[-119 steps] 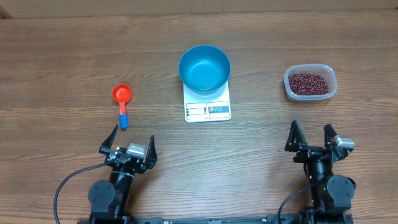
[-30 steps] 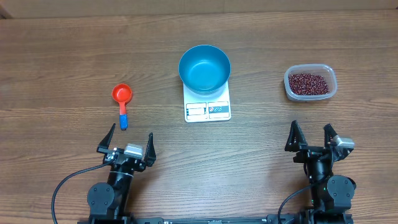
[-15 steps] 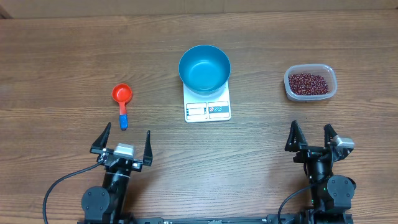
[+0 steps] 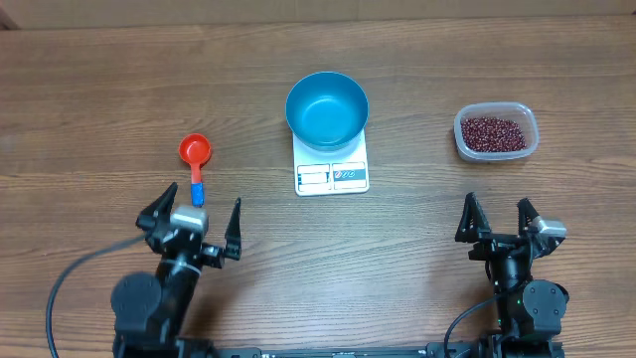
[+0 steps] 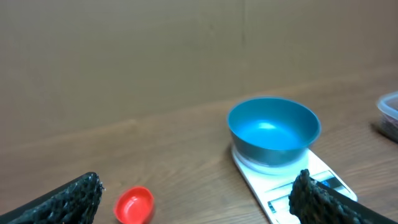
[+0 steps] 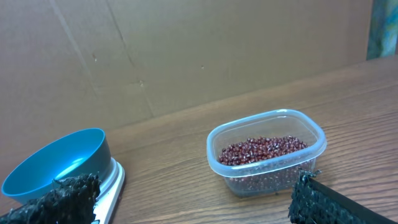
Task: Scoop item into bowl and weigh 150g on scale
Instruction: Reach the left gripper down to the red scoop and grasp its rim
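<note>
Overhead looks down; wrist views (low) share bowl (image 5: 273,127).

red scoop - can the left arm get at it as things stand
Probably yes. The left gripper is open and is held well above the handle end of the scoop, with nothing standing between them. The bowl and scale are off to one side.
</note>
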Motion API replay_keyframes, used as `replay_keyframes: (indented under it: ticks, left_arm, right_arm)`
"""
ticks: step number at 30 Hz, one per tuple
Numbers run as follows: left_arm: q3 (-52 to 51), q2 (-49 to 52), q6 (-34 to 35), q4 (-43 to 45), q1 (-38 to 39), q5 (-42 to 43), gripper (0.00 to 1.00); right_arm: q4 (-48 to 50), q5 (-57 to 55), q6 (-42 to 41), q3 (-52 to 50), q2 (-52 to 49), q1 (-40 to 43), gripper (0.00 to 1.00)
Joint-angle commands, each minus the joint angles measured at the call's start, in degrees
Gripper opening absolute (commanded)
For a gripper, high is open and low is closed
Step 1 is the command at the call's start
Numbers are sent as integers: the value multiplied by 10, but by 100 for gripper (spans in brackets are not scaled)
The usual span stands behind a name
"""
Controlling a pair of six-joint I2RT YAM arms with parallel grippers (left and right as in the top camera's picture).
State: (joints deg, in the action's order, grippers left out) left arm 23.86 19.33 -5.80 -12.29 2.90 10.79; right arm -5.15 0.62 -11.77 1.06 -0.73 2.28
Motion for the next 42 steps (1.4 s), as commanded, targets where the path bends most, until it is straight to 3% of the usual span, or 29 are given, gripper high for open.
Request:
replay_keyframes:
  ticks: [1, 6, 12, 19, 23, 33, 42]
  left_arm:
    - [75, 82, 20, -20, -3, 41, 100]
    - [190, 224, 20, -92, -3, 75, 100]
    - [375, 437, 20, -242, -18, 130, 100]
    - [524, 603, 19, -347, -68, 193, 99]
    - [534, 664, 19, -340, -84, 137, 100]
    - [534, 746, 6, -323, -85, 94, 100]
    - [534, 815, -6, -282, -97, -24, 100]
  right_arm:
    - [3, -6, 1, -6, 6, 3, 100]
    - [4, -6, 1, -6, 6, 3, 100]
    - [4, -6, 0, -6, 6, 3, 100]
    - [4, -6, 1, -6, 6, 3, 100]
    - [4, -6, 1, -6, 6, 3, 100]
    - [4, -6, 1, -6, 6, 3, 100]
    - [4, -6, 1, -6, 6, 3, 100]
